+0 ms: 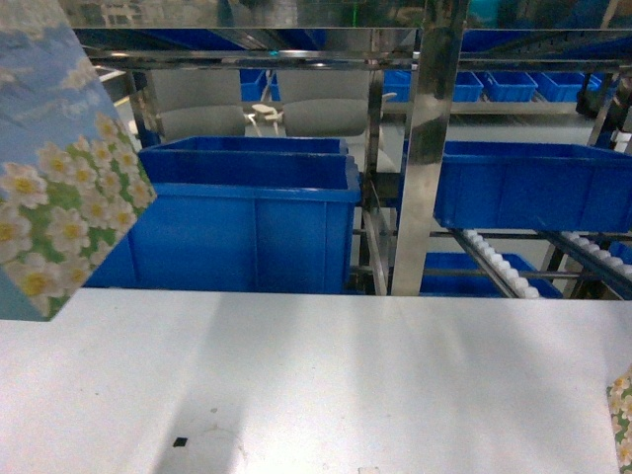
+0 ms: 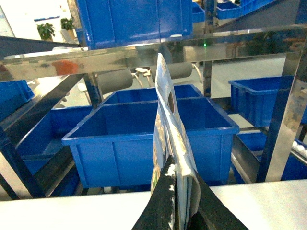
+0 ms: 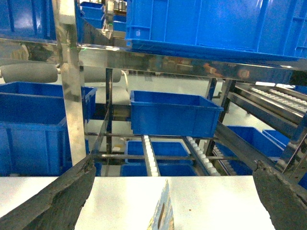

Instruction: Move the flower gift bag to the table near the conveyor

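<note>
The left gripper (image 2: 182, 201) is clamped on the lower edge of a flower gift bag (image 2: 170, 129); in the left wrist view its two dark fingers (image 2: 163, 201) pinch the flattened paper, and the bag stands edge-on above them. From the head camera the same bag fills the 9 o'clock side of the frame, daisies on blue and green, hanging in the air over the near-left part of the table (image 1: 326, 375) and not resting on it.

The right gripper (image 3: 168, 191) is spread wide and holding nothing; its two fingers frame the view at 8 and 4 o'clock. A second piece of daisy print (image 3: 163, 213) pokes up at 6 o'clock between them, and a matching scrap (image 1: 622, 415) shows at 4 o'clock in the head view. Whether that is another bag, I cannot tell.

The conveyor (image 1: 499, 259), steel rails with white rollers, runs off the table's far edge toward 3 o'clock, in front of the blue bins (image 1: 247, 212).

To do this step well, I would carry the bag rightward toward those rollers, keep it upright, lower until the base sits flat on the pale top, then release. A thin bag pinched at one edge may swing or topple, so slow travel seems wise, clear of the steel upright (image 1: 430, 148).
</note>
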Robot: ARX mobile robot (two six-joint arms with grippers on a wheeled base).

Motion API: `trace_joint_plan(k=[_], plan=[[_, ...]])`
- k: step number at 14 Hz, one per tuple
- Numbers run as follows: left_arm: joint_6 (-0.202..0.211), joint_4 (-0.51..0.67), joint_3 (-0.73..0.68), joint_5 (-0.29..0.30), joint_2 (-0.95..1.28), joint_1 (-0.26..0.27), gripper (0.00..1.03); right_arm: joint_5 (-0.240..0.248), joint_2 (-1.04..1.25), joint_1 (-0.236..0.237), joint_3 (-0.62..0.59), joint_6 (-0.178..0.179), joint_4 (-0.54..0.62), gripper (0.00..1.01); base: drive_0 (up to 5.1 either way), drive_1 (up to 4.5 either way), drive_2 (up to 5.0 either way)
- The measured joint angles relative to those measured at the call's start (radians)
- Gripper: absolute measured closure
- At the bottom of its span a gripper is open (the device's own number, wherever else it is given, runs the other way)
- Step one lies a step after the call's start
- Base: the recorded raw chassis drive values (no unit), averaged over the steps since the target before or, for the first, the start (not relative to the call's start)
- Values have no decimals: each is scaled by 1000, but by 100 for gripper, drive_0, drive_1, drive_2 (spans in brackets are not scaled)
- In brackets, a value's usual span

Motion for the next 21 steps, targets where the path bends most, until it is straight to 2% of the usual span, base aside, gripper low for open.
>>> trace_joint_plan(k=[2, 4, 7, 9, 12, 14, 19, 21], plan=[[11, 109, 9, -35, 137, -15, 101, 0, 0, 0, 0, 0, 0, 3, 0, 0, 0], [9, 199, 9, -36, 241, -13, 101, 0, 0, 0, 0, 0, 0, 3, 0, 0, 0], [5, 275, -9, -56, 381, -13, 101, 0, 0, 0, 0, 0, 0, 3, 0, 0, 0], [-24, 333, -36, -88, 498, -27, 101, 0, 0, 0, 0, 0, 0, 3, 0, 0, 0], [-48, 481, -101, -95, 661, -23, 101, 0, 0, 0, 0, 0, 0, 3, 0, 0, 0], [-73, 498, -105, -115, 725, -28, 101, 0, 0, 0, 0, 0, 0, 3, 0, 0, 0], [-147, 589, -111, -114, 841, -24, 101, 0, 0, 0, 0, 0, 0, 3, 0, 0, 0], [-156, 644, -113, -103, 900, -19, 101, 0, 0, 0, 0, 0, 0, 3, 0, 0, 0]])
